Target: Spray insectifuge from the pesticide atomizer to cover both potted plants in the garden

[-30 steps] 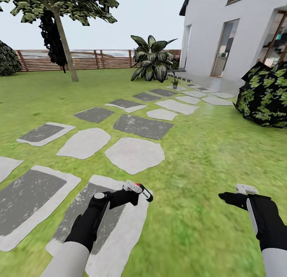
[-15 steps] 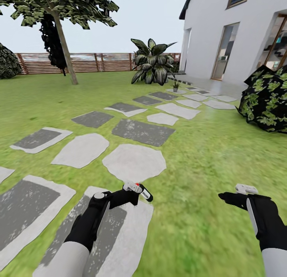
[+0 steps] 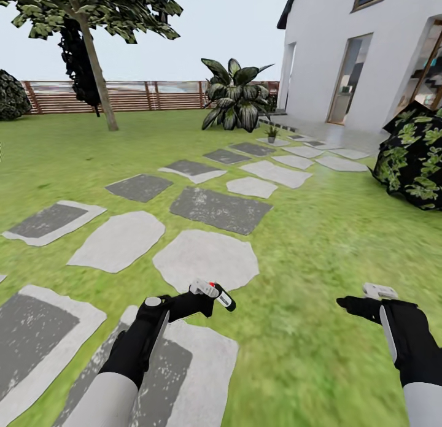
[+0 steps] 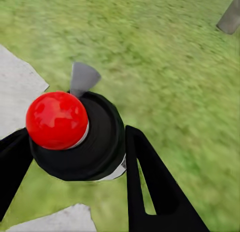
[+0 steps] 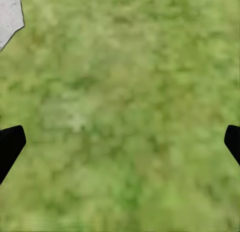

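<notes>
The head camera looks forward and down across the lawn (image 3: 319,243) and stepping stones (image 3: 205,259) toward the fence (image 3: 123,96). Both wrist cameras face down, close above that same lawn.

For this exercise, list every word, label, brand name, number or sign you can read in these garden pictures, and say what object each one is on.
None: no readable text appears in any view.
The bottle held in the left gripper shows a red cap and a black body, with no lettering visible.
The house wall, fence and stepping stones carry no signs or numbers.
</notes>
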{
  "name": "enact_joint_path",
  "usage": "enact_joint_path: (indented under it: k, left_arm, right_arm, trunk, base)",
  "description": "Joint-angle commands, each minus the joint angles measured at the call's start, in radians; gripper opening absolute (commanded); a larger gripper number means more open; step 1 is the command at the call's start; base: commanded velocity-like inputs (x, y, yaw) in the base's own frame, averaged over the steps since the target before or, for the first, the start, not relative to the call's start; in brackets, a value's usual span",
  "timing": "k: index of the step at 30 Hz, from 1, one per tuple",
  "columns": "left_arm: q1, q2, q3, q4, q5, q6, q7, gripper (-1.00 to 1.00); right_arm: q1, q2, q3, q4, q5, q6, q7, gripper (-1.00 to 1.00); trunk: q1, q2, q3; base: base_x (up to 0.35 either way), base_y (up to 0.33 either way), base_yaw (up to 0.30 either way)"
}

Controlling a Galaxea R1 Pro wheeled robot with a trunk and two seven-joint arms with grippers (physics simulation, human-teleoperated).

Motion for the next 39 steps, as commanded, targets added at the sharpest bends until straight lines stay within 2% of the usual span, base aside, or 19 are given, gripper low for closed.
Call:
enact_joint_path:
  k: [1,39]
  left_arm:
    - [-0.001,-0.001,0.001,-0.002,-0.003,0.008,-0.005,-1.00]
    - [0.000,-0.001,0.001,-0.002,-0.003,0.008,-0.006,-1.00]
  right_arm:
    - [-0.001,0.000,-0.001,-0.001,0.010,0.003,0.009,1.00]
    - [-0.001,0.003,0.000,0.001,0.010,0.004,0.008,1.00]
  trunk:
    - [0.000,0.000,-0.001]
    - [0.000,0.000,-0.001]
  base:
    - [0.339,0.000,0.000]
    - [0.339,0.000,0.000]
